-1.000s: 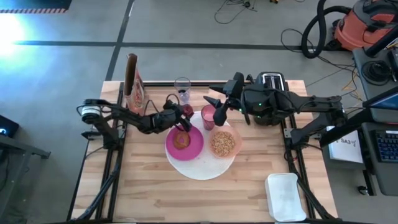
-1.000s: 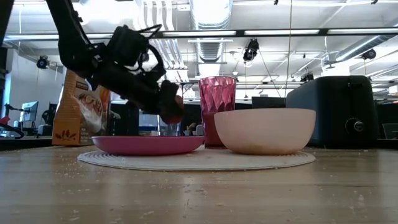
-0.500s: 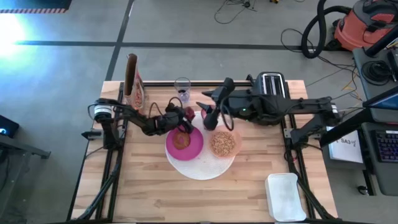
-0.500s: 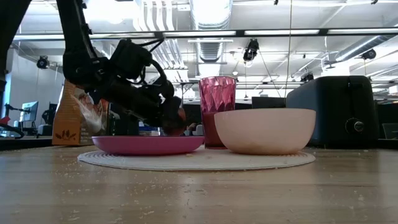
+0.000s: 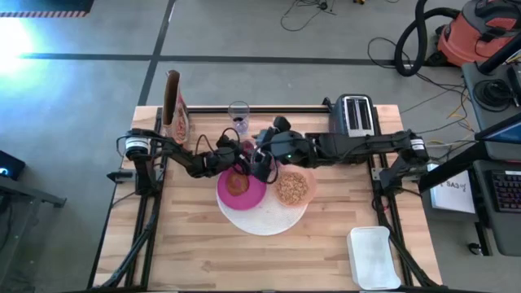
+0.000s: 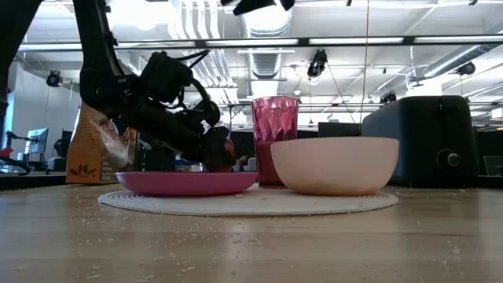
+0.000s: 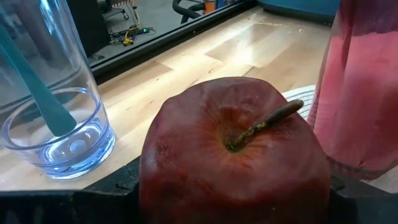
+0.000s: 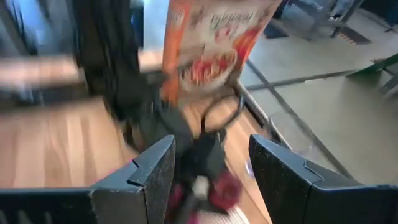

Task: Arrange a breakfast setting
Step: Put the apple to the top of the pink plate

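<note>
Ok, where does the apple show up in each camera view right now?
High view: apple at the magenta plate's far edge, in the left end effector.
Low view: red sliver behind that end effector, above the plate.
Left wrist view: fills the centre.
Right wrist view: blurred red blob.
Shared landmark: pink tumbler, right beside it.

Two dark, matte-black robot arms, each built of slim tubular links joined by bulkier rounded housings. The left arm [image 5: 175,155] carries a pale silver-grey ring at its base joint, and loose black cables loop along its forearm and wrist. The right arm [image 5: 358,145] shows small green indicator lights on its wrist housing and a light-coloured collar near its base. The right claw [image 8: 208,171] ends in two broad, flat, angular black fingers [image 8: 146,177] with bevelled edges and a plain, unmarked finish.
</note>
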You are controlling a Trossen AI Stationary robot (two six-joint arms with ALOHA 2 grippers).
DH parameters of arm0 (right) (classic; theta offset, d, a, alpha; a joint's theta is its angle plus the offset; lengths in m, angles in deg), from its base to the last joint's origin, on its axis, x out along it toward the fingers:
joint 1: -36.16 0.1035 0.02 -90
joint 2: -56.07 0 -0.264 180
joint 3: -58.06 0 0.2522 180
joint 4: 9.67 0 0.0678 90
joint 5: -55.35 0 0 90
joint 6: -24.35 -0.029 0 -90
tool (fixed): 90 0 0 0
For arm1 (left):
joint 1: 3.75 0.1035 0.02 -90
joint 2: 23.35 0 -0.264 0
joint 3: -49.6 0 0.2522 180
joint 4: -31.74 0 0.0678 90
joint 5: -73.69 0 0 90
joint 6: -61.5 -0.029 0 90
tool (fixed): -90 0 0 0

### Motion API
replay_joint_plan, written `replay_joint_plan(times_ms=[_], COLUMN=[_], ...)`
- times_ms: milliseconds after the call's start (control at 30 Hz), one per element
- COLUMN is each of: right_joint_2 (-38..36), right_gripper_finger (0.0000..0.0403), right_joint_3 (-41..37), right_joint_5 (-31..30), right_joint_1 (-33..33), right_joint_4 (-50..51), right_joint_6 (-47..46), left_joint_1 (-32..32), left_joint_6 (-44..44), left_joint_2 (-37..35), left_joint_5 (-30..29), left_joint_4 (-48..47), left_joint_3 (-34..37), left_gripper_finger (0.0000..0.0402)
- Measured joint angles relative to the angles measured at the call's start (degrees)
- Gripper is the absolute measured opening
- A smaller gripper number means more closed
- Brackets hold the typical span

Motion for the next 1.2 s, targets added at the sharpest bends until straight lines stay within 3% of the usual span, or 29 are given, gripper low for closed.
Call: replay_joint_plan(times_ms=[167, 400, 800, 933, 1200], right_joint_2=[0.3, -2.7, -11.5, -15.0, -23.8], right_gripper_finger=[0.0196, 0.0196, 0.0196, 0.0196, 0.0196], right_joint_3=[0.1, 0.1, -1.5, -5.5, -18.2], right_joint_5=[3.0, 3.6, -10.5, -14.7, -16.6], right_joint_1=[0.0, -1.5, -5.6, -5.5, -5.5], right_joint_4=[8.2, 11.3, 33.5, 34.3, 30.8], right_joint_6=[2.8, 1.7, -17.3, -17.5, -17.2], left_joint_1=[0.0, 0.0, 0.2, 0.2, 0.2], left_joint_6=[0.0, -1.5, -1.1, -0.8, -0.7], left_joint_2=[0.0, 0.0, 0.0, 0.0, 0.0], left_joint_5=[-0.1, -0.1, -1.9, -2.5, -2.6], left_joint_4=[0.0, 0.0, 0.0, 0.0, 0.0], left_joint_3=[0.0, 0.0, 0.0, 0.0, 0.0], left_gripper_finger=[0.0230, 0.0231, 0.0231, 0.0231, 0.0231])
